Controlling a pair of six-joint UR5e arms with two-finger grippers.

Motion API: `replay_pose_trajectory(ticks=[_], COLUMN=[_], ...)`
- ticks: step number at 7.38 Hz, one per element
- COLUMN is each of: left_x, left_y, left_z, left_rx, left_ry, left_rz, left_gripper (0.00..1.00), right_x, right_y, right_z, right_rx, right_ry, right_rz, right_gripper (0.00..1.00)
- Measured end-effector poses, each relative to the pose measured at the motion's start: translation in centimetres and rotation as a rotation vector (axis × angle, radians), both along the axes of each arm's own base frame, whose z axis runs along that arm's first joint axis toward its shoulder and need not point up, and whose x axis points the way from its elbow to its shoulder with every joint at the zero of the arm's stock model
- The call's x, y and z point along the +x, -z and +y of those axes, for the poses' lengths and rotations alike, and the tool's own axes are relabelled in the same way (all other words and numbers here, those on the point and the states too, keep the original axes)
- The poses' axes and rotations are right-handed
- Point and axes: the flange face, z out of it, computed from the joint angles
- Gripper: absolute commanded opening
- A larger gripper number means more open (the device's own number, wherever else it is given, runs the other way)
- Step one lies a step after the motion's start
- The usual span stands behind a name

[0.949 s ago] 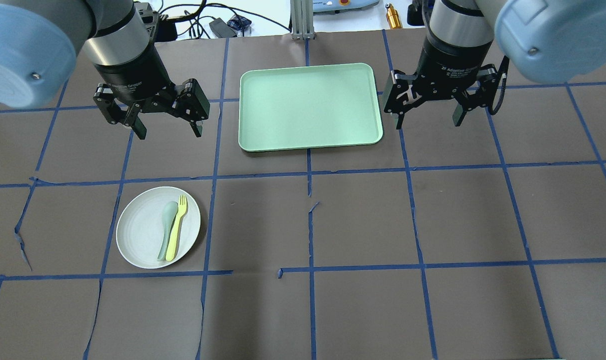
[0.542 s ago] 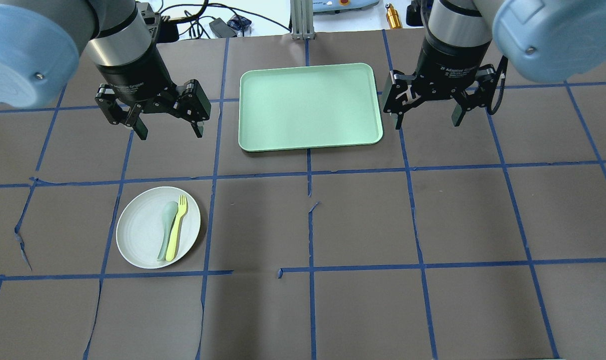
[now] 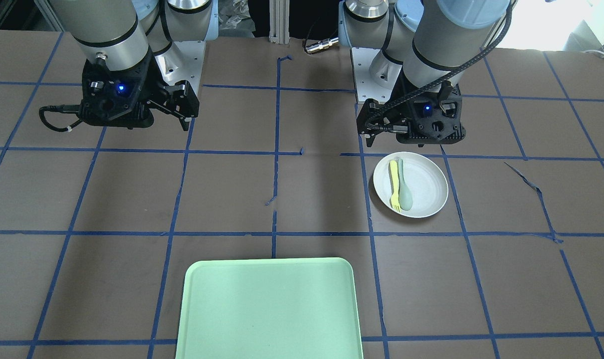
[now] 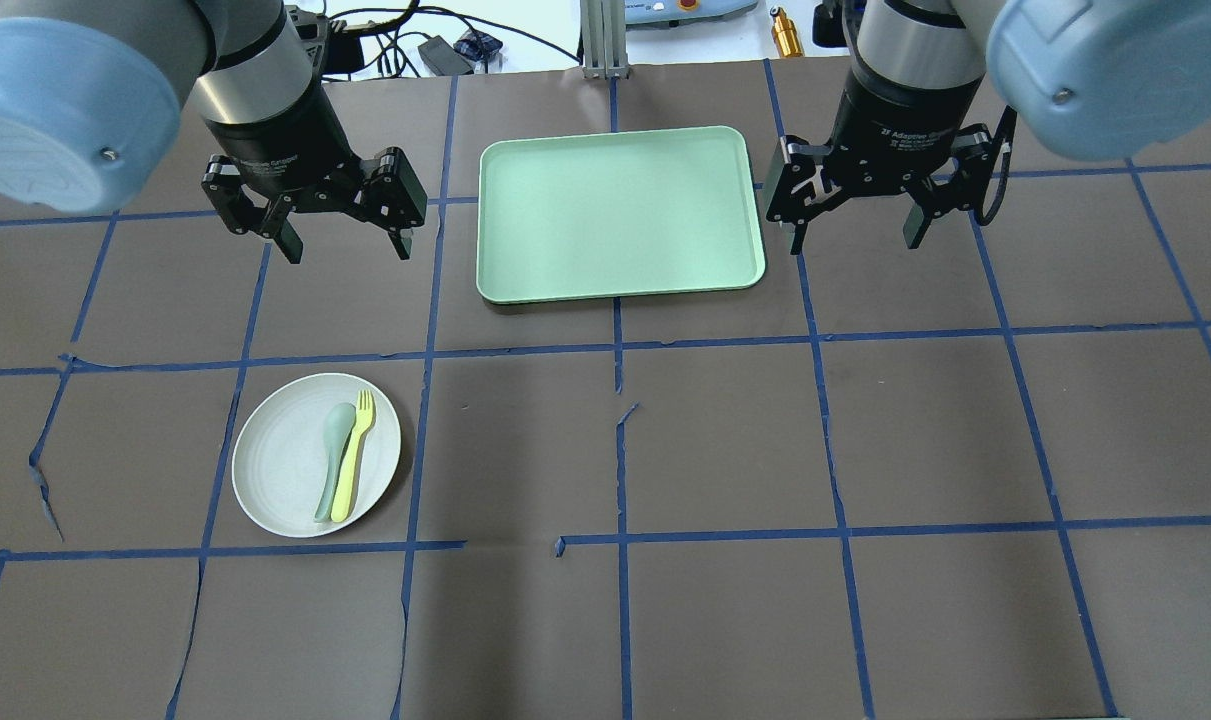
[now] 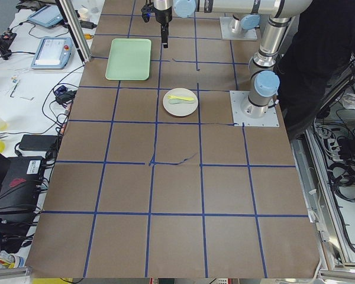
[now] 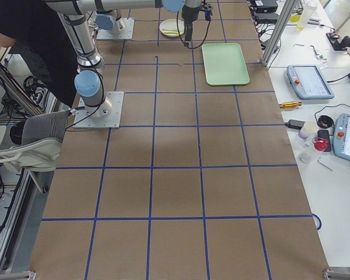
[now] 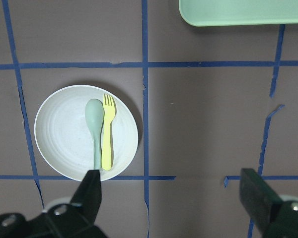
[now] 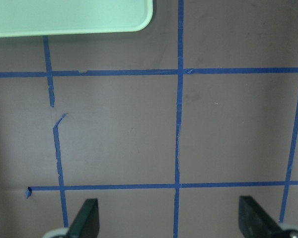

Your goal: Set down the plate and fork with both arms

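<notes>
The off-white plate point(image 4: 270, 460) lies on the table at the near left, with the yellow-green fork point(image 4: 353, 457) and a grey-green spoon point(image 4: 333, 460) side by side on it. My left gripper point(image 4: 345, 248) is open and empty, held high beyond the plate, left of the mint-green tray point(image 4: 620, 212). Its wrist view shows the plate point(image 7: 59, 139) and fork point(image 7: 108, 134) below, left of its open fingers point(image 7: 92, 193). My right gripper point(image 4: 853, 243) is open and empty, hovering right of the tray. Its wrist view shows only table and a tray corner point(image 8: 69, 17).
The tray lies empty at the far middle of the table, between the two grippers. Blue tape lines grid the brown table cover. Cables, a gold cylinder point(image 4: 787, 35) and devices lie beyond the far edge.
My left gripper has moved a little farther from the robot and to the right, still open. The right gripper has barely shifted. Plate, fork and spoon have not moved.
</notes>
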Motion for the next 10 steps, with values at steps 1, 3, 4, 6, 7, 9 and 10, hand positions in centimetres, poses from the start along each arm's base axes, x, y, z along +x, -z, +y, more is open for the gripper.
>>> replay_pose_trajectory(ticks=[1, 3, 4, 6, 7, 9, 10], left_x=[0.0, -0.1, -0.1, 0.0, 0.1, 0.8, 2.7], left_y=[0.0, 0.4, 0.7, 0.9, 0.9, 0.8, 1.1], left_z=[0.0, 0.1, 0.3, 0.4, 0.4, 0.1, -0.5], left_rx=[0.002, 0.011, 0.017, 0.021, 0.021, 0.017, 0.015], left_ry=[-0.003, -0.001, -0.001, -0.004, -0.004, -0.019, -0.047], left_rz=[0.001, 0.014, 0.016, 0.015, 0.014, 0.020, 0.022], left_gripper=[1.00, 1.00, 1.00, 1.00, 1.00, 1.00, 1.00], right_x=[0.0, 0.0, 0.0, 0.0, 0.0, 0.0, 0.0], right_y=[0.0, 0.0, 0.0, 0.0, 0.1, 0.3, 0.9], right_z=[0.0, 0.0, 0.0, -0.1, -0.1, -0.4, -0.7], right_rx=[-0.001, -0.002, -0.002, -0.001, -0.001, -0.007, -0.001], right_ry=[0.000, 0.001, 0.001, 0.001, 0.001, 0.001, 0.001], right_rz=[0.000, 0.001, 0.001, 0.002, 0.003, 0.002, 0.001], right_gripper=[1.00, 1.00, 1.00, 1.00, 1.00, 1.00, 1.00])
